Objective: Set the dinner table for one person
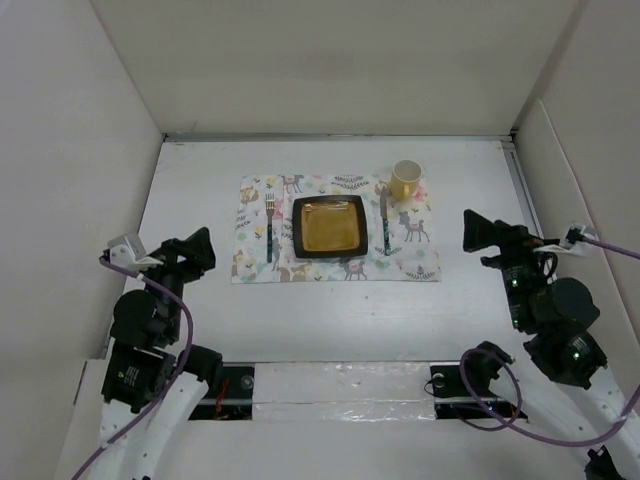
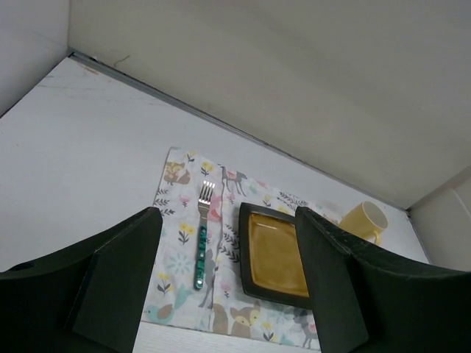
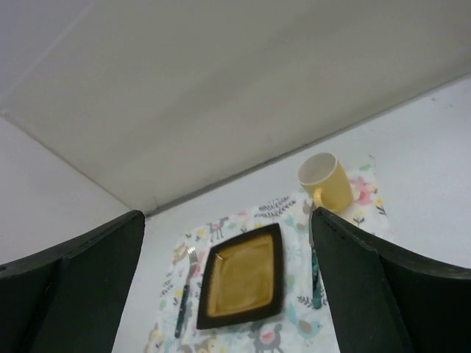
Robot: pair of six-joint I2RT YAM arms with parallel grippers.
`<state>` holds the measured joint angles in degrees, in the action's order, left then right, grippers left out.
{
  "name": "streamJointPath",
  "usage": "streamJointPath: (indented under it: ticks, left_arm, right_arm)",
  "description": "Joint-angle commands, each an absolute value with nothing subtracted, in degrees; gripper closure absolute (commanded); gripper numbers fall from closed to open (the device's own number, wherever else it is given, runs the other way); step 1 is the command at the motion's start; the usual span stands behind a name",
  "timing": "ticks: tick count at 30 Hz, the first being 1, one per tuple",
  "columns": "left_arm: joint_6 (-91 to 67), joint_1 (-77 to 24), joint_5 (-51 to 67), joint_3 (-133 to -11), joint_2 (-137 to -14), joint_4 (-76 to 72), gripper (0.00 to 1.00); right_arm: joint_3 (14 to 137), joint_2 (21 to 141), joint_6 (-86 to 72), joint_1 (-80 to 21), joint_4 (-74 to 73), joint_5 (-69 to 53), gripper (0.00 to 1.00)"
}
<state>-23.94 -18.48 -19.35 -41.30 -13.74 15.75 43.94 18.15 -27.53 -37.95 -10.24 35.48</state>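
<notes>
1. Cut off or unclear: the arm bases run out of the overhead view at its bottom edge, with purple cables [image 1: 178,330] looping beside them. In the right wrist view, a dark finger [image 3: 383,294] hides the upper end of the teal-handled utensil [image 1: 386,228] to the right of the plate. The overhead view shows that it is a knife.
2. Surface and room: the dinner table [image 1: 200,180] is a plain white top that fills the floor of the cell. A taped strip [image 1: 340,385] lies along its near edge between the arms. At mid-table lies an animal-print placemat [image 1: 340,268]. On it sit a fork [image 1: 269,228] at the left, a square dark plate [image 1: 329,226] with a yellow centre, and the utensil at the right. A yellow mug [image 1: 406,179] stands upright on the mat's far right corner. White walls [image 1: 330,60] close in the far side and both flanks.
3. Jaws: the left gripper [image 1: 203,243] hangs left of the mat and the right gripper [image 1: 470,232] right of it. Both are well apart from the setting. Each is spread wide, grasps nothing and touches nothing.
</notes>
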Motion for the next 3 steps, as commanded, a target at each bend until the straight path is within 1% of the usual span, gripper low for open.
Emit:
streamJointPath:
  ticks: [1,3]
  left_arm:
    - [-22.50,-18.19,-17.85,-43.15,-15.37,13.18,0.30]
    - [-22.59,-18.19,-16.88,-43.68,-15.82,12.92,0.27]
  right_arm:
    - [46.22,21.08,-28.39,-38.23,-12.48,38.50,0.00]
    - [47.45,21.71,-28.39,-38.23,-11.87,37.97,0.00]
